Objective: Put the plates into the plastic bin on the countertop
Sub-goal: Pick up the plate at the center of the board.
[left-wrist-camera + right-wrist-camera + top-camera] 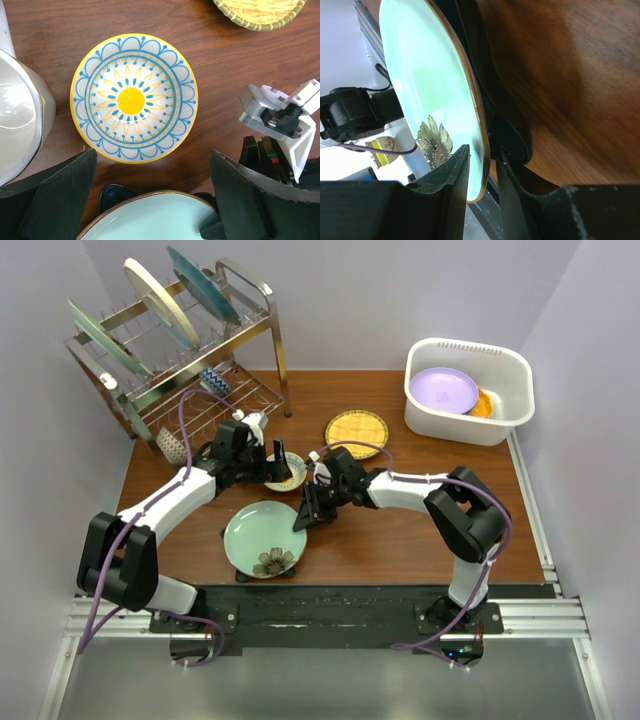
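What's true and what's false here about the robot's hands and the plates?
1. The right hand has its fingers around the rim of the mint green plate. True.
2. The left hand is gripping the small bowl. False: it is open near the bowl and holds nothing.
3. The lavender plate lies in the plastic bin. True.
4. The yellow patterned plate stands in the dish rack. False: it lies flat on the countertop.
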Tool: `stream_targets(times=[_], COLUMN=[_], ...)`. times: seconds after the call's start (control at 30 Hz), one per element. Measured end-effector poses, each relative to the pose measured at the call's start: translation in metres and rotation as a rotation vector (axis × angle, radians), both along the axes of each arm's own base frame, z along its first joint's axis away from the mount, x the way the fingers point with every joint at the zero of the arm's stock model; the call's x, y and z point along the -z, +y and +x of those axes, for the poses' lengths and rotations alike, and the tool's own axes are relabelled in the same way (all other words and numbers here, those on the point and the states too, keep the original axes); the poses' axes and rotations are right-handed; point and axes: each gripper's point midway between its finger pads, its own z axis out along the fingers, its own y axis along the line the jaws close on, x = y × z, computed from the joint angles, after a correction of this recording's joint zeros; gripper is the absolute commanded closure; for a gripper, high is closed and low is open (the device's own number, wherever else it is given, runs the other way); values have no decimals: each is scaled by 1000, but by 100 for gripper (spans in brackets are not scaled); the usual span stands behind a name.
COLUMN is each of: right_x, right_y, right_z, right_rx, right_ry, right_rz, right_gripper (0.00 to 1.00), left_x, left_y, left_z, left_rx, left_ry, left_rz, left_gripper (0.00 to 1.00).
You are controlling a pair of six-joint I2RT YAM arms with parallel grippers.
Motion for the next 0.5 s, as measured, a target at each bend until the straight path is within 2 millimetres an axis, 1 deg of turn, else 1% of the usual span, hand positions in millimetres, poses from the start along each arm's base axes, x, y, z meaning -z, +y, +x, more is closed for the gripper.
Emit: stream_targets(times=[0.2, 0.27, 0.3, 0.33, 0.4, 0.43, 0.5], right_x=[2, 3, 4, 4, 3, 3, 3], right_y=[2, 3, 3, 3, 3, 4, 4], right_z=[1, 1, 1, 0, -1, -1, -2], right_rx=[3, 2, 2, 0, -4, -5, -6], right_ry=[6, 10, 15, 18, 24, 25, 26], right_rz=[4, 8, 8, 9, 15, 17, 17], right_gripper=[68, 71, 72, 78, 82, 86, 89], left_x=[0, 0, 0, 0, 0, 1, 1], left_y=[1, 1, 1, 1, 1, 1, 1], left_z=[0, 0, 0, 0, 0, 0, 0], left_rx=[8, 9, 9, 9, 9, 10, 9], left_ry=[-6, -6, -6, -6, -6, -6, -4], left_rz=[8, 9, 9, 9, 9, 9, 10], left_gripper=[2, 2, 2, 2, 2, 2, 2])
